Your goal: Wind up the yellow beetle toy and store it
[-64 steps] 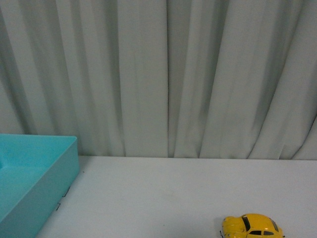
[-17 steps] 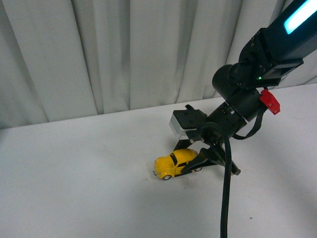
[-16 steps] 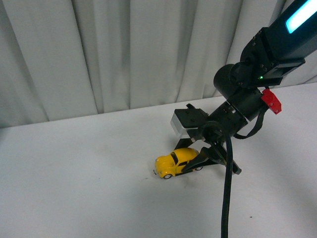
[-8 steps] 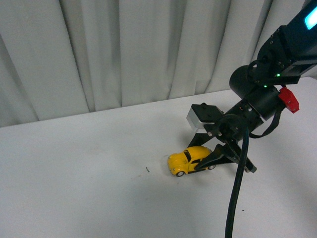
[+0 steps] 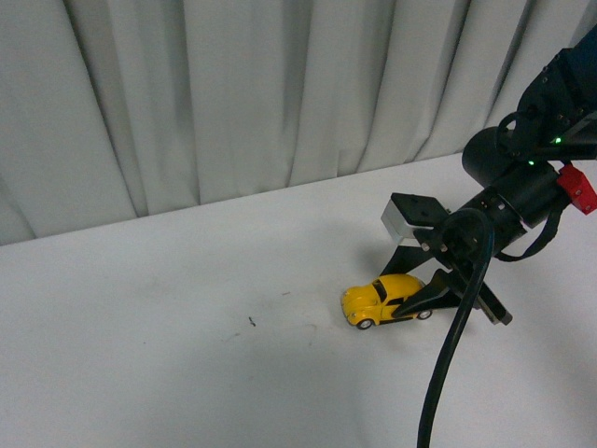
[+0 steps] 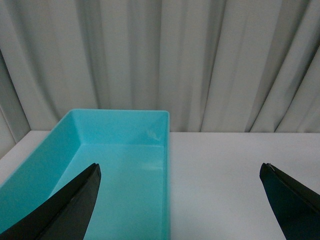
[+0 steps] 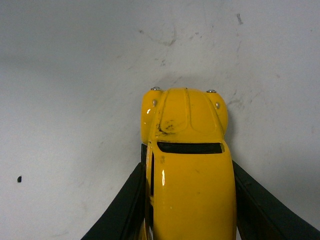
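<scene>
The yellow beetle toy [image 5: 384,299] stands on its wheels on the white table, nose toward the left of the front view. My right gripper [image 5: 417,303] is shut on the toy's rear half, one black finger on each flank. The right wrist view looks down on its roof and bonnet [image 7: 187,165], with dark fingers [image 7: 122,210] pressed against both sides. My left gripper [image 6: 180,172] is open and holds nothing; its two black fingertips [image 6: 75,200] hang wide apart above the edge of a turquoise bin [image 6: 120,165]. The left arm is out of the front view.
The turquoise bin [image 6: 167,150] is an open rectangular box with nothing in it, seen only in the left wrist view. A grey pleated curtain [image 5: 233,93] hangs behind the table's far edge. A black cable [image 5: 448,373] trails down from the right arm. Small dark specks [image 5: 252,323] mark the tabletop.
The toy and the right gripper shut on it have shifted rightward across the front view over the last second. 3.8 s ago the toy stood alone with no arm in view.
</scene>
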`<action>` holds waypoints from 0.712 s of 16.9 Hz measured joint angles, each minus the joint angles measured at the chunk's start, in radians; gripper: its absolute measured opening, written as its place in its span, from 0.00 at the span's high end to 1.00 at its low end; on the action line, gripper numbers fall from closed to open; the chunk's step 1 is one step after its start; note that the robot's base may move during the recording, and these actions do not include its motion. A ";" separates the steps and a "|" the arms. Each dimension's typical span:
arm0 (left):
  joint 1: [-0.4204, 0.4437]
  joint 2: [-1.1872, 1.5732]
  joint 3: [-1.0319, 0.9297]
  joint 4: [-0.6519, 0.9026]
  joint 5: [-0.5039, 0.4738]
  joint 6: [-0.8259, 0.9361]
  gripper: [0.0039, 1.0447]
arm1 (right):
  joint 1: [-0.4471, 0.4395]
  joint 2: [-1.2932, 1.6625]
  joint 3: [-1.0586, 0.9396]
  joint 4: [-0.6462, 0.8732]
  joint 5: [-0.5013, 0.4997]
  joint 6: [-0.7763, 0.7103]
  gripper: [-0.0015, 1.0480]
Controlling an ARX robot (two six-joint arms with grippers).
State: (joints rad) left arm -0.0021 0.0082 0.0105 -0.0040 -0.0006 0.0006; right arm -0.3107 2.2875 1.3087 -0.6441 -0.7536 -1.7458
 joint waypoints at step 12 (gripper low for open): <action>0.000 0.000 0.000 0.000 0.000 0.000 0.06 | -0.056 -0.039 -0.050 0.052 0.027 0.000 0.31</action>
State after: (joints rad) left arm -0.0021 0.0082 0.0105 -0.0040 -0.0002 0.0006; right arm -0.3672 2.2486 1.2591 -0.5922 -0.7269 -1.7454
